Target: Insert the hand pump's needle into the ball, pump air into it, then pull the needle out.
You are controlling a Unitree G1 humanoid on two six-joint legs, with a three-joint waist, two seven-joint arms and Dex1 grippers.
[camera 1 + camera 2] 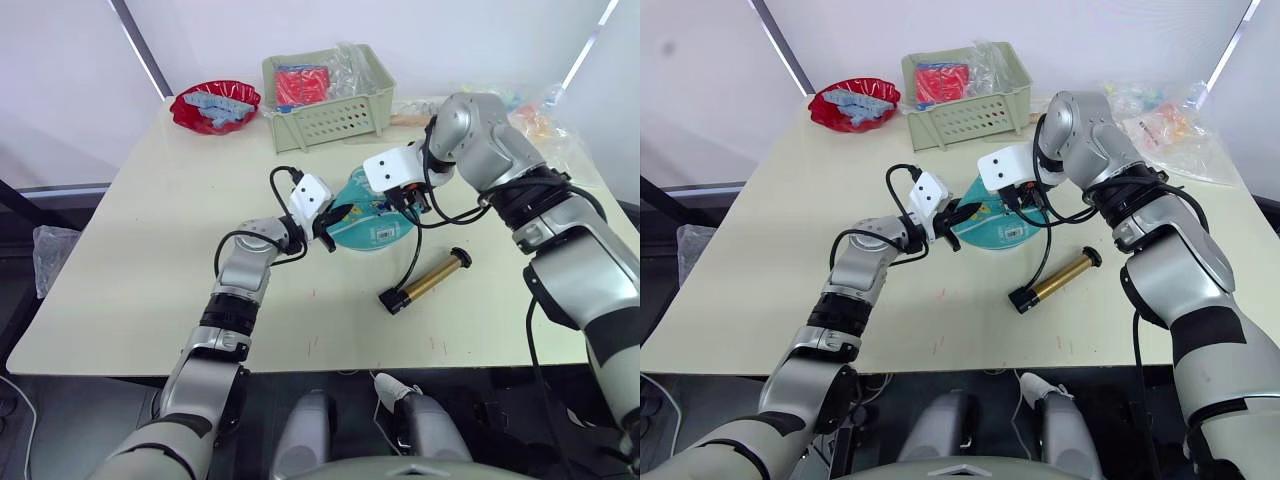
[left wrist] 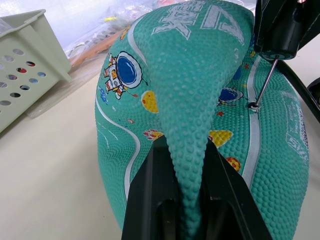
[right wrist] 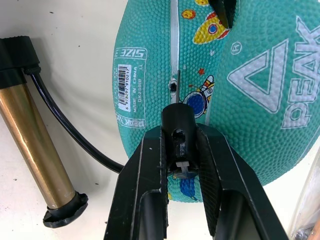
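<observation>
On a cream table (image 1: 150,250), the left hand (image 2: 187,200) pinches a raised fold of the deflated teal ball (image 1: 365,220), while the right hand (image 3: 178,150) clamps the black fitting of the needle (image 2: 263,82), its tip at the ball's valve. The hand pump (image 1: 425,282) lies nearby, toward the table's front edge.

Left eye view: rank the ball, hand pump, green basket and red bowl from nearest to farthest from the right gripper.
1. ball, right at the right gripper.
2. hand pump, lying just nearer the robot.
3. green basket, farther back.
4. red bowl, far back-left corner.
</observation>
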